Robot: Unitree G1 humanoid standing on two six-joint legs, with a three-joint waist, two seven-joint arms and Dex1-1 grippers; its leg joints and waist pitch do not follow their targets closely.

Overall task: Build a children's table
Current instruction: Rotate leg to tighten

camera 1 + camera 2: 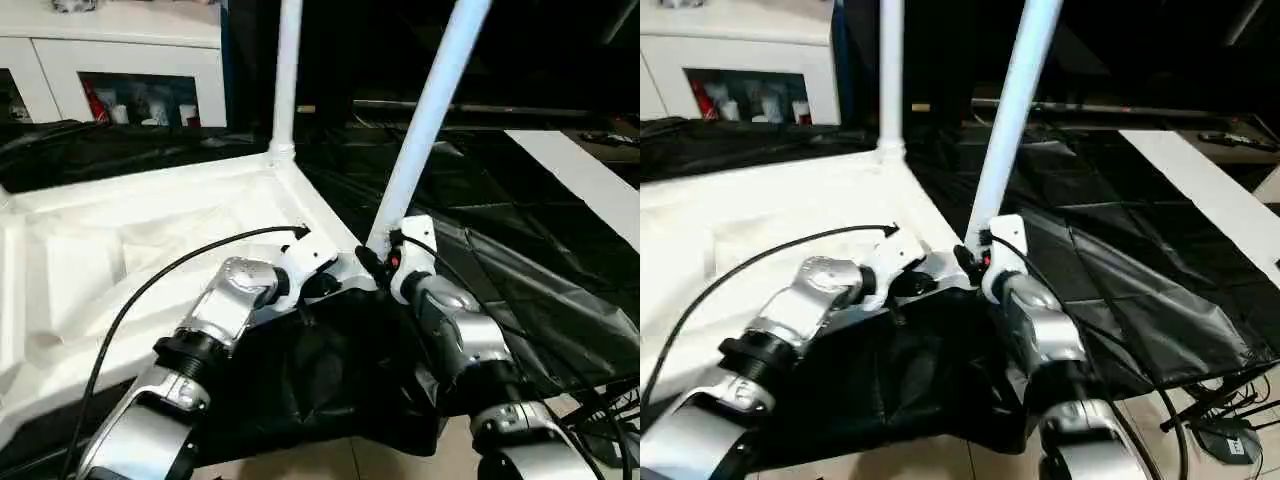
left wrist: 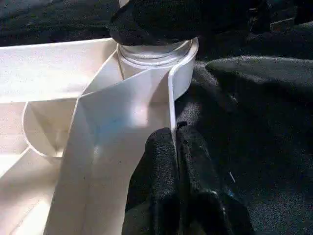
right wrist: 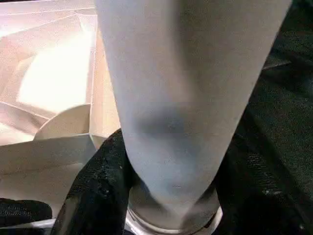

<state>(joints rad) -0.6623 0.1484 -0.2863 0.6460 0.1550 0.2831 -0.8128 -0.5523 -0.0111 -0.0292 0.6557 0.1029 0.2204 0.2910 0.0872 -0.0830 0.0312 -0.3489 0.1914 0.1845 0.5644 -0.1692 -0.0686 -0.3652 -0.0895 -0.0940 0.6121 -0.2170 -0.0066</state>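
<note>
1. Tabletop (image 1: 150, 230): the children's table lies upside down on the black-draped work table (image 1: 520, 260), its ribbed underside facing up, so that the round corner sockets open upward to take the legs. It fills the robot's left half of the head views, and its near corner sits right between the two grippers.

2. Near leg (image 1: 430, 110): a long white tube that rises from the near corner socket (image 2: 156, 54) and leans away to the robot's right. The lean suggests it is not yet fully seated or squared up; in my judgement this is the step in hand.

3. Far leg (image 1: 287, 70): it stands upright in the far corner socket and looks already fitted. No gripper touches it.

4. Right gripper (image 3: 166, 196): its black fingers (image 3: 93, 196) sit on either side of the near leg just above the socket, closed around the tube. Holding that low gives control of the end that must go into the socket.

5. Left gripper (image 2: 175, 161): its two fingers are pinched together on the thin upright rim of the tabletop just beside the same socket, one inside the wall and one outside. This probably braces the light plastic top so that it does not slide or lift while the leg is worked in.

6. Cable (image 1: 170, 270): a black lead arcs over the tabletop to the left wrist, clear of the socket.
</note>
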